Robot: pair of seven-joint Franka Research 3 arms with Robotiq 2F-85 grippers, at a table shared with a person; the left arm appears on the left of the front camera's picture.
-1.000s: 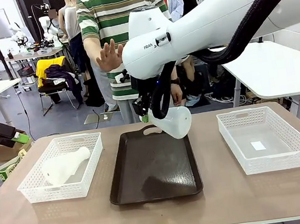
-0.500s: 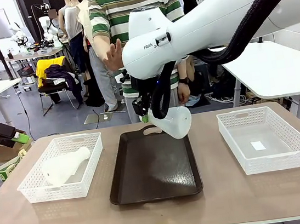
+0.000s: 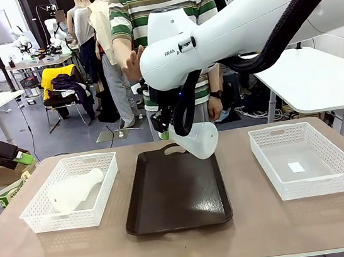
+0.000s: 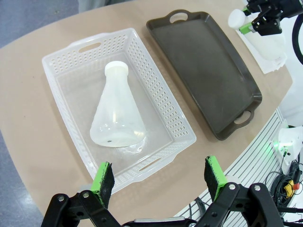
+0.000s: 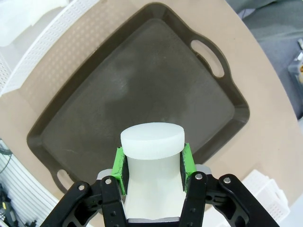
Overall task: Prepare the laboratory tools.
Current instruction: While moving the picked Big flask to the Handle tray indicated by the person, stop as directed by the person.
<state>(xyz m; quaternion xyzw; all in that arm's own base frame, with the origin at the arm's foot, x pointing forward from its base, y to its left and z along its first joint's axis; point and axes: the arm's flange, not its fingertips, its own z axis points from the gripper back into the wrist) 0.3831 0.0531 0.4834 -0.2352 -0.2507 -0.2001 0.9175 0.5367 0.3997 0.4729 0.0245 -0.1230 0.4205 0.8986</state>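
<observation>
- You're clamping one flask (image 3: pixel 200 140) by its neck in the right gripper (image 5: pixel 152 163), over the tray (image 3: pixel 170 211).
- Your left gripper (image 4: pixel 160 182) is gaping above the other flask (image 4: pixel 116 113), lying in its basket (image 4: pixel 61 66).
- Next you're probably setting it down upright.

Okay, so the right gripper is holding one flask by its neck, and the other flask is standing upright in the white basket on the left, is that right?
Not quite. The other flask lies on its side in the left basket, not upright, as the left wrist view shows. The right gripper does hold a flask by its neck.
</observation>
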